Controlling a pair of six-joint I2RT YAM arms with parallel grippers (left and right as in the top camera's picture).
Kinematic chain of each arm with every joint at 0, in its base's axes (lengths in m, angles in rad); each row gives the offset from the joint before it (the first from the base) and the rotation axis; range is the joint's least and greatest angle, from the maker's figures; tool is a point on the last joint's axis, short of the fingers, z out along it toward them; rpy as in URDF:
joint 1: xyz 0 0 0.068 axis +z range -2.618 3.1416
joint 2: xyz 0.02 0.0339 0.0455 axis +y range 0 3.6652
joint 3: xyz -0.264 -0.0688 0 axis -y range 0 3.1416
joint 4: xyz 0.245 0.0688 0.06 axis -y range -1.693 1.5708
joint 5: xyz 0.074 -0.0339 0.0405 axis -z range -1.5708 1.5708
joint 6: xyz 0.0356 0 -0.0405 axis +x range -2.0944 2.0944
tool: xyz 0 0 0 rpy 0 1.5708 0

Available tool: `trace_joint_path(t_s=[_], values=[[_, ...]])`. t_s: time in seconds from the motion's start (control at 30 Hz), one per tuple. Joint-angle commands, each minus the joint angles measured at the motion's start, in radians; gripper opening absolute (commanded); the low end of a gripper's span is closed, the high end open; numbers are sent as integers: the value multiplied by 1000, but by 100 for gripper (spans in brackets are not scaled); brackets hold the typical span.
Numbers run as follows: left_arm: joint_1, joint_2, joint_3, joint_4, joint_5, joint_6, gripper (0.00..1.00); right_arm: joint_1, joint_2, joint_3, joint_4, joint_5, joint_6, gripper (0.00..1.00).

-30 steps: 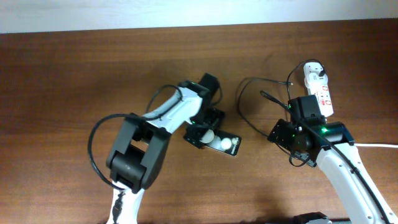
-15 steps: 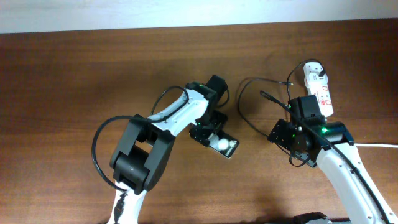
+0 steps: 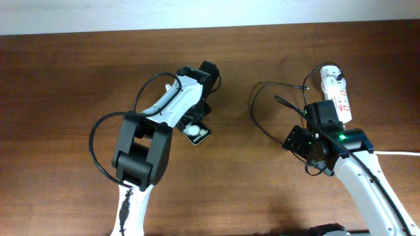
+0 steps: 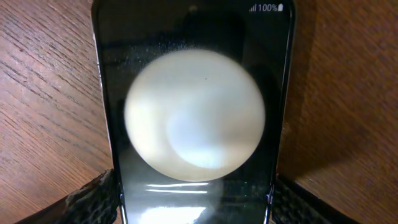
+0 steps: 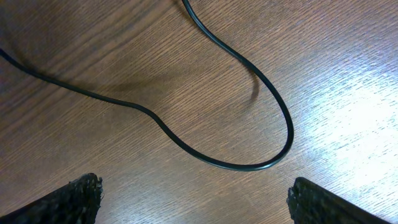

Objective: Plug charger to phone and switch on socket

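Note:
The phone (image 3: 197, 132) is a black slab with white round spots, lying on the table at centre left. My left gripper (image 3: 193, 126) is shut on it; in the left wrist view the phone (image 4: 194, 112) fills the space between both fingers, its screen showing 100%. The charger (image 3: 257, 121) is a thin black cable looping across the table's centre right, its plug in the socket (image 3: 336, 92), a white power strip at the far right. My right gripper (image 3: 303, 141) is open over the cable (image 5: 236, 134), holding nothing. The connector tip (image 3: 278, 99) lies near the socket.
A thick white cord (image 3: 397, 153) runs off the right edge. The table's far edge meets a white wall (image 3: 197, 13) at the top. My right arm's body (image 3: 357, 170) covers the lower right.
My left gripper has dragged the phone up and to the left, from near the table's centre toward the left. The right arm has not moved.

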Motion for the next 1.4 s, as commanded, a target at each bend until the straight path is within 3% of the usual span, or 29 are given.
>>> trace_joint_path(t_s=[0.0, 0.1, 0.23, 0.4, 0.5, 0.53, 0.6, 0.67, 0.73, 0.83, 0.9, 0.93, 0.97, 1.03, 1.2, 1.37], values=[[-14, 130, -82, 6, -13, 9, 90, -6, 3, 4, 0, 19, 2, 99], [-11, 130, -82, 3, -14, 10, 99, -6, 3, 4, 0, 20, 2, 99], [10, 92, -48, -26, -24, 9, 99, -6, 3, 4, 0, 20, 2, 99], [71, -301, -48, -62, -130, 27, 99, -6, 3, 4, 0, 20, 2, 98], [72, -543, -48, -11, -153, 128, 99, -6, 3, 4, 0, 20, 2, 99], [72, -568, -50, -41, -142, 114, 99, -6, 3, 4, 0, 20, 2, 99], [71, -579, -111, -130, -154, -74, 99, -6, 3, 4, 0, 20, 2, 99], [63, -631, -294, -84, -143, -146, 99, -6, 3, 4, 0, 20, 2, 99], [58, -754, -486, 0, -105, -60, 99, -6, 3, 4, 0, 20, 2, 99], [127, -1025, -671, 181, 62, 259, 99, -6, 3, 4, 0, 20, 2, 99], [183, -1109, -768, 311, 138, 261, 99, -6, 3, 4, 0, 20, 2, 99], [197, -1114, -798, 354, 151, 221, 99, -6, 3, 4, 0, 20, 2, 99], [195, -1074, -832, 417, 163, 108, 99, -6, 3, 4, 0, 20, 2, 99], [175, -968, -819, 485, 169, 97, 99, -6, 3, 4, 0, 19, 2, 99], [173, -630, -711, 491, 243, 11, 99, -6, 3, 4, 0, 19, 2, 99], [173, -519, -640, 493, 201, -12, 99, -6, 3, 4, 0, 20, 2, 99]])
